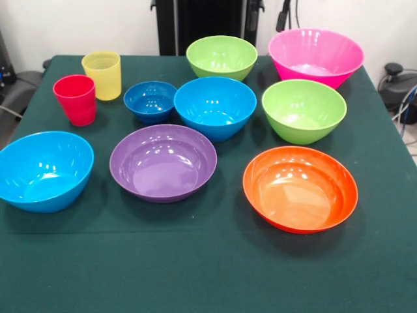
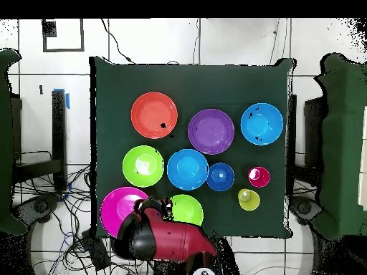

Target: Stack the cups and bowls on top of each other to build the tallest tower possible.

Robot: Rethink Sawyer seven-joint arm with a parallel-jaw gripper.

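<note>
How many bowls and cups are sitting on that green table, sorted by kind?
Bowls: 8 (pink bowl, two lime green, two light blue, small dark blue, purple, orange)
Cups: 2 (red cup, yellow cup)
Total: 10

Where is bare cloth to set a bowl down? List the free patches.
Widest: the strip along the table's near edge in the front view, below the purple bowl and orange bowl. A smaller patch lies right of the orange bowl. Crowded: around the red cup, dark blue bowl and central light blue bowl.
</note>
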